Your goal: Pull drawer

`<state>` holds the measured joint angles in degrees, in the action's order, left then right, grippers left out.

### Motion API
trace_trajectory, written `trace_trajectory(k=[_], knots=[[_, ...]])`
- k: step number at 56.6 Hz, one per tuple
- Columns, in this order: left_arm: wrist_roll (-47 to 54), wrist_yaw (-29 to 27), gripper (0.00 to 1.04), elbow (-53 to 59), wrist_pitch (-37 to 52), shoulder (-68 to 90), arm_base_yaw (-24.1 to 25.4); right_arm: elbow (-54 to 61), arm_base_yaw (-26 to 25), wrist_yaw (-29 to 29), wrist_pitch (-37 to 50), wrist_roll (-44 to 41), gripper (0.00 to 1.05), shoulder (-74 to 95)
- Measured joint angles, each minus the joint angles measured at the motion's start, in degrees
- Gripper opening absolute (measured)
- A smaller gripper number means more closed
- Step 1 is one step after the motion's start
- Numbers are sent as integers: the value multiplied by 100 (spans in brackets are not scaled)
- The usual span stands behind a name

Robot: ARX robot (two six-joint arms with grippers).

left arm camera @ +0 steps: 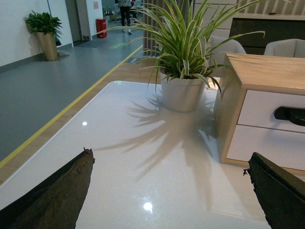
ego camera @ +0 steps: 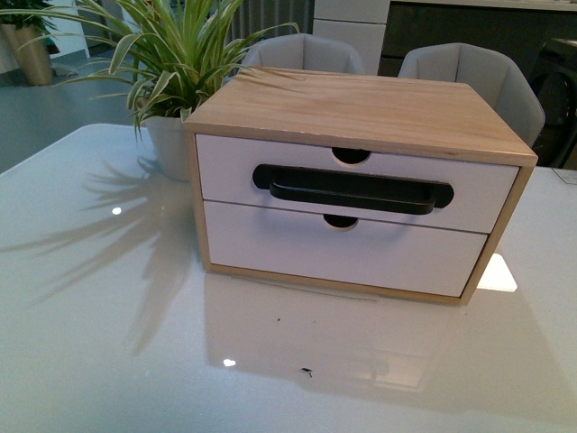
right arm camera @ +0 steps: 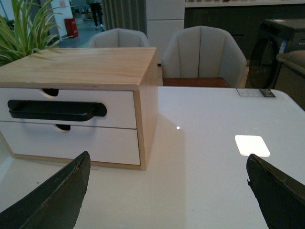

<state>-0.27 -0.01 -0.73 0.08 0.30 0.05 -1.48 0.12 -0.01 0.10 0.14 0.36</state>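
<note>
Left gripper [left arm camera: 170,157], right gripper [right arm camera: 167,160]: fingers wide apart, empty. White-fronted wooden top drawer [ego camera: 230,171] shut; likely light, rigid. Take hold mid-span of long black bar handle [ego camera: 353,190].

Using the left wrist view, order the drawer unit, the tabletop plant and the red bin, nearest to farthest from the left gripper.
1. Drawer unit, on the table.
2. Potted plant, further along the table.
3. Red bin, far off on the floor.

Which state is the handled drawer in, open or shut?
Shut. The drawer front sits flush with the cabinet frame. No wood interior shows, and the handle is untouched.
</note>
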Motion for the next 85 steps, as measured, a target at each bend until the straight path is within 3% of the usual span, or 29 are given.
trace_trajectory(k=[12, 18, 20, 31, 33, 37, 47, 55, 72, 85], knots=[[0, 0, 97, 0, 0, 0, 0, 0, 0, 2, 0, 0, 96, 0], [0, -553, 97, 0, 372, 328, -179, -238, 457, 1360, -581, 221, 96, 710], [-28, -501, 97, -2, 588, 599, -195, -293, 490, 1399, -514, 221, 96, 1032], [334, 678, 97, -321, 2546, 3342, -404, -1314, 339, 225, 190, -289, 96, 3182], [542, 1113, 97, -592, 3016, 4052, -448, -1646, 328, -101, 164, -549, 96, 3709], [815, 1471, 97, -929, 3412, 4795, -520, -2028, 343, -393, 4, -918, 96, 4291], [1880, 2507, 97, -1893, 3082, 6395, -1003, -2940, 479, -885, -457, -2000, 96, 5530], [2944, 2986, 97, -2938, 2581, 7587, -1453, -3585, 625, -1132, -870, -3014, 96, 6354], [3910, 3545, 97, -4297, 1602, 8690, -1853, -4162, 704, -1558, -1320, -4089, 96, 7064], [4566, 3574, 97, -5182, 791, 9418, -2055, -4485, 798, -1827, -1427, -4623, 96, 7534]])
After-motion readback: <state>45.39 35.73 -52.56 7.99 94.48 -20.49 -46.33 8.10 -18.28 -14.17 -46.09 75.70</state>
